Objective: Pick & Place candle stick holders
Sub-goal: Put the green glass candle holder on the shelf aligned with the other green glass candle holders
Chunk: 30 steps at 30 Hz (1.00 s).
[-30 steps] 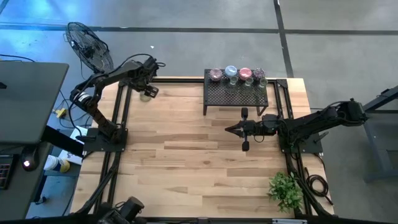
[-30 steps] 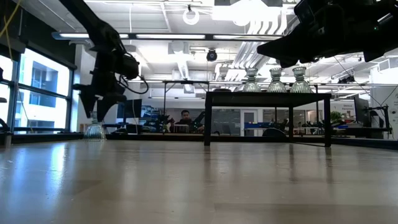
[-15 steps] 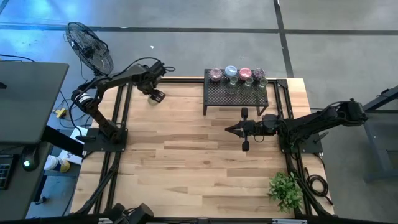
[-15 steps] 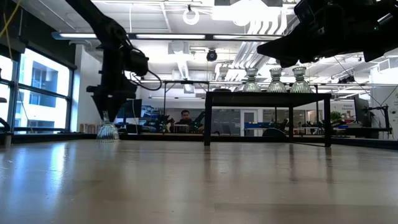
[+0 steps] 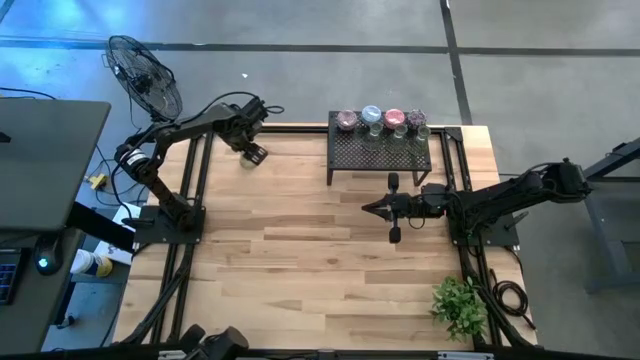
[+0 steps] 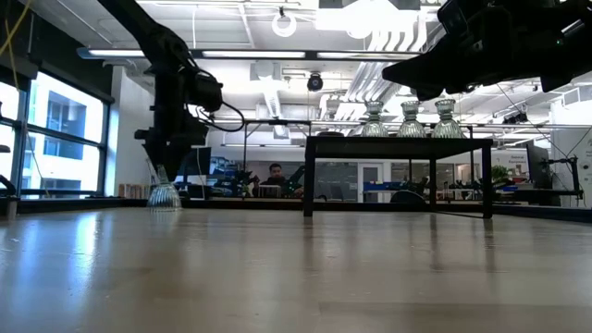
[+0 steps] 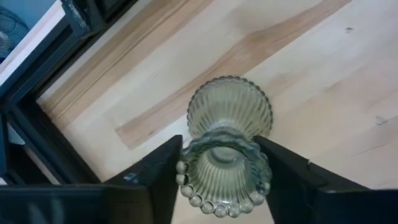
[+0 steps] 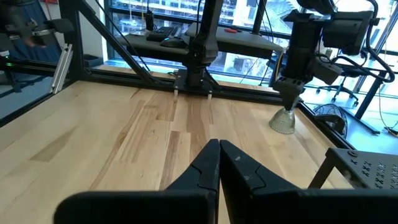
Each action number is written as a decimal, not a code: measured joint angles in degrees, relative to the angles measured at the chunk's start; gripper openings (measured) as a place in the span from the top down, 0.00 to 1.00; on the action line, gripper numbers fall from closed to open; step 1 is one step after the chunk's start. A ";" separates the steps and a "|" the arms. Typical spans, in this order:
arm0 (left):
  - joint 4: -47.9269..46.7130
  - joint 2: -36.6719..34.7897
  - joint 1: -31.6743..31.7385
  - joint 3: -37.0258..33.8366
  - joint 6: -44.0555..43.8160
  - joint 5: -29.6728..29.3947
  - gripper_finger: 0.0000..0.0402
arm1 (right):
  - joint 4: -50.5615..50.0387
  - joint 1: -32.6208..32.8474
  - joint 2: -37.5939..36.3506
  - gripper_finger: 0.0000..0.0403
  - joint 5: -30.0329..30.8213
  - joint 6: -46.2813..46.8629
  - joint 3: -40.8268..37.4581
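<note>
Near the counter's point(image 5: 300, 250) far left corner, our left gripper point(image 7: 217, 163) has its jaws closed on the beaded rim of an olive-green ribbed holder point(image 7: 227, 140) whose flared foot seems to touch the wood. It looks rigid, slick and breakable, so we judge a gentle rim grip best. Three other holders point(image 5: 383, 120) sit on the black rack point(image 5: 378, 153). Our right gripper point(image 8: 218, 165) waits beside that rack, jaws together, empty.

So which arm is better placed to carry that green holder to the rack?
Left. The left gripper is clamped on the olive-green candle stick holder at the table's far-left edge. The right gripper hangs shut and empty before the black mesh rack.
</note>
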 joint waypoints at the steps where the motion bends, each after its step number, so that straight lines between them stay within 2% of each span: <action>1: 0.22 0.00 0.00 -0.01 0.19 0.13 0.56 | 0.00 0.00 0.00 1.00 0.00 0.00 0.00; 3: 0.35 0.00 0.02 -0.02 0.44 0.51 0.59 | 0.00 0.00 0.00 1.00 0.02 0.00 0.00; 9: -1.19 -0.66 -0.11 0.03 1.25 1.99 0.59 | 0.00 0.00 0.00 1.00 0.00 -0.13 0.00; 15: -6.65 -4.23 -2.52 4.56 1.44 2.54 0.58 | 0.00 0.00 0.01 1.00 0.02 -0.17 0.00; 22: -15.32 -6.27 -9.71 17.08 0.11 2.53 0.59 | 0.00 0.00 0.00 1.00 0.00 -0.17 0.00; 30: -15.71 -3.41 -19.40 33.01 -0.01 4.67 0.59 | 0.00 0.00 0.00 1.00 0.02 -0.44 0.00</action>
